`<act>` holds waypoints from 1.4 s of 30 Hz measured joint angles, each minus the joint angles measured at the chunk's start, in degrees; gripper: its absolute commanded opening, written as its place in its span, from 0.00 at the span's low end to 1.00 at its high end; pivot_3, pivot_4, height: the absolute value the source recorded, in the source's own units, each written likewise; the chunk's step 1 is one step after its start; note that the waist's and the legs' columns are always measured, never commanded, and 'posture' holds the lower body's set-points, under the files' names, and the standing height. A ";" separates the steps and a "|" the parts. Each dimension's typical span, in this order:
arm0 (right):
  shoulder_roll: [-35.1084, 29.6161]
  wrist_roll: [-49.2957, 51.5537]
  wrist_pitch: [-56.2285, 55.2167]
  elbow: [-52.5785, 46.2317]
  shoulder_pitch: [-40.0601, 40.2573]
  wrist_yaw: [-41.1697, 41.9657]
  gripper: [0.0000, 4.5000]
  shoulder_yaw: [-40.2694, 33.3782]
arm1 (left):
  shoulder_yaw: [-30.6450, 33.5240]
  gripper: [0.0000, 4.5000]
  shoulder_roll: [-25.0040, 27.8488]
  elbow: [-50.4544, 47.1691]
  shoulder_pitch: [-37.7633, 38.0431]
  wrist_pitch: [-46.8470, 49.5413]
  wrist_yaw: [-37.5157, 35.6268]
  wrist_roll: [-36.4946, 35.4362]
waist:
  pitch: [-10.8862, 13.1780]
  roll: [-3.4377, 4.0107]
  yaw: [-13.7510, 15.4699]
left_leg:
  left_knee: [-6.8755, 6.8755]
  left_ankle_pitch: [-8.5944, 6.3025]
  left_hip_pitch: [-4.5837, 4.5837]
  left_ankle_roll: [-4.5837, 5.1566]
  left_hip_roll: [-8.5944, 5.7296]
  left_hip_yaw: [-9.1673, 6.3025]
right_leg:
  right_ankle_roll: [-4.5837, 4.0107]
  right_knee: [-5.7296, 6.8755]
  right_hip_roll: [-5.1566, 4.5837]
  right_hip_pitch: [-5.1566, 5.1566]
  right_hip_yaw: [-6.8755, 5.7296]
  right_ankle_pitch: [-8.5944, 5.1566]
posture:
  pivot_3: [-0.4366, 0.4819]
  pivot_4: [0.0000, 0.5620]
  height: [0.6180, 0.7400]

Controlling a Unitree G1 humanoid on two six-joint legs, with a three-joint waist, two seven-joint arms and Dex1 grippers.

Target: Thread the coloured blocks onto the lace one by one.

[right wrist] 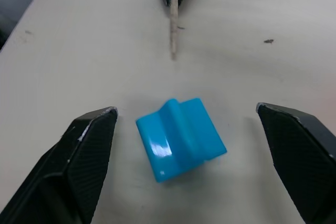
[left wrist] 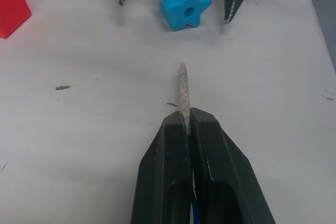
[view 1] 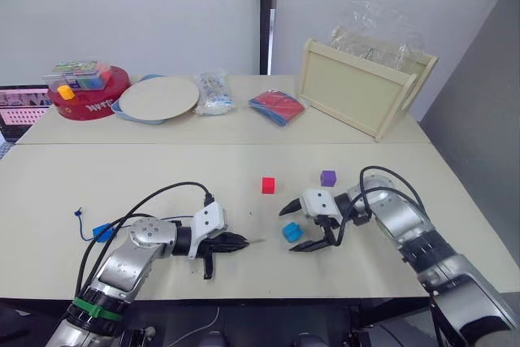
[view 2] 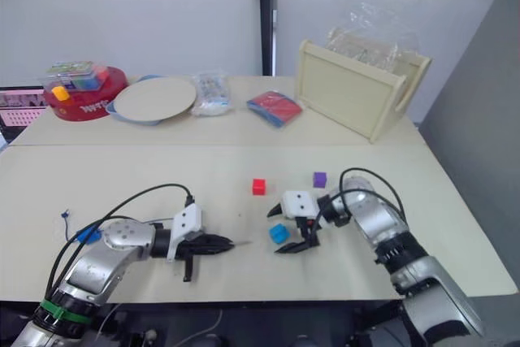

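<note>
On pale surface [view 1: 97,176]: left gripper [view 1: 238,241] pinching lace [left wrist: 182,90] tip, right gripper [view 1: 307,229] wide open around blue block [view 1: 292,232]. Probably light, slippery; best gripped on flat sides.

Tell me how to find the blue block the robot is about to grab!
Look at the near table, between the two grippers. The blue block lies between the right gripper's open fingers. It is star-shaped with a hole, unlike the red block and purple block farther back.

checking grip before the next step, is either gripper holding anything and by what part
The left gripper is shut on the lace, pinching its pale stiff tip near the base. The right gripper is open around the light blue block, holding nothing.
</note>
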 measured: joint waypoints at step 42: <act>1.54 -2.21 23.00 -23.18 13.43 -12.74 0.30 -4.09 | -3.54 0.00 -1.20 -2.35 -3.94 4.57 2.18 -1.10 | 0.00 0.01 -0.11 | 0.01 0.00 0.08 -0.01 0.01 0.00 | 0.00 0.08 0.03 0.04 0.01 0.00 | 0.48 0.27 1.00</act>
